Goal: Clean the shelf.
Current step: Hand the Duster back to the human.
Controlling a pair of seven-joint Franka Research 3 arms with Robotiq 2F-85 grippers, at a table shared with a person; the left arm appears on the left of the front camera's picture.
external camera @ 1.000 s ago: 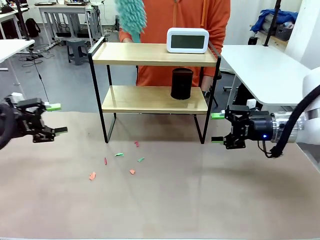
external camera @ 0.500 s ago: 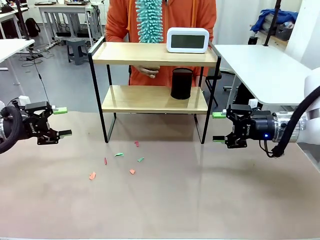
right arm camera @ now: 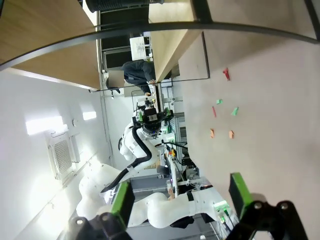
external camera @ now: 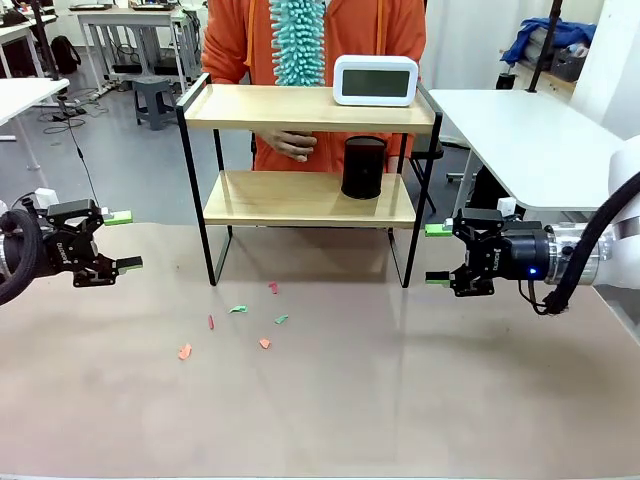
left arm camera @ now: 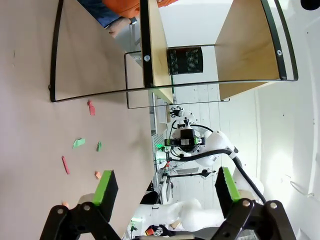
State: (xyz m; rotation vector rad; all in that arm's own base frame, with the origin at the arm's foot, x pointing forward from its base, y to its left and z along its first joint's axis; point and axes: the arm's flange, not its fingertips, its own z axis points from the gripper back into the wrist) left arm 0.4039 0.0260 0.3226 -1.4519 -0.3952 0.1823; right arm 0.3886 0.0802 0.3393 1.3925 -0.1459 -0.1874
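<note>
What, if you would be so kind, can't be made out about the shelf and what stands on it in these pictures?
- Front view: the clock's display is too faint to read.
- Front view: the black cup's inside faces away; contents unknown.
- Front view: dust on the shelf boards is too fine to tell.
- Front view: the duster's top is cut off by the edge.

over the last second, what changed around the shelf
The person's duster swung from the upper left to hang upright behind the shelf. The left end effector moved inward slightly. The right end effector, clock, black cup and scraps stayed put.
</note>
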